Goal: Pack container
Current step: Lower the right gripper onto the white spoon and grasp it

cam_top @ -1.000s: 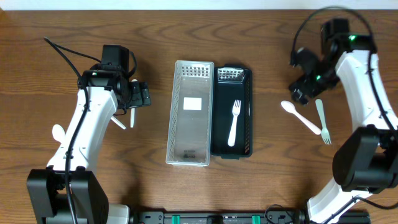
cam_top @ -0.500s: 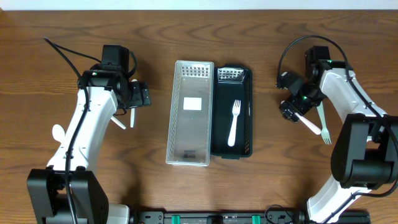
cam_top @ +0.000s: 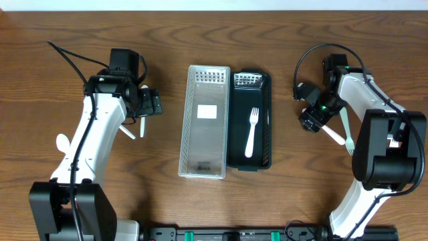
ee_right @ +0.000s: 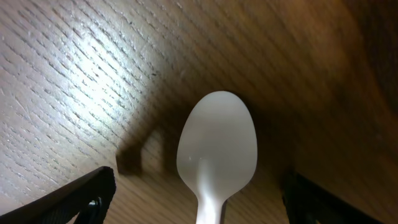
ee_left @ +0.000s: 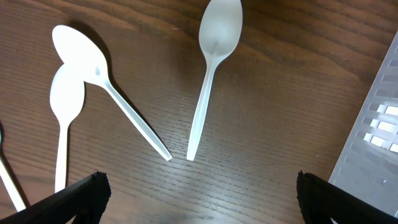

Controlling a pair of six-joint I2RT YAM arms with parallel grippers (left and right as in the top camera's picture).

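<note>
A clear tray [cam_top: 204, 123] and a black tray [cam_top: 251, 120] stand side by side mid-table. A white fork [cam_top: 251, 132] lies in the black tray. My right gripper [cam_top: 311, 120] is open, low over a white spoon [ee_right: 214, 152] whose bowl lies between its fingers; the spoon's handle [cam_top: 332, 133] shows in the overhead view. A pale green fork [cam_top: 347, 130] lies beside it. My left gripper [cam_top: 148, 104] is open and empty above three white spoons: one [ee_left: 209, 68] upright and two overlapping ones [ee_left: 102, 87] at the left.
The clear tray's slotted wall [ee_left: 379, 124] shows at the right edge of the left wrist view. More white cutlery [cam_top: 62, 142] lies by the left arm. Both arms' cables loop over the table's back corners.
My right gripper has come down and to the left from the back right, and now sits over the spoon's bowl. The left arm has not moved.
</note>
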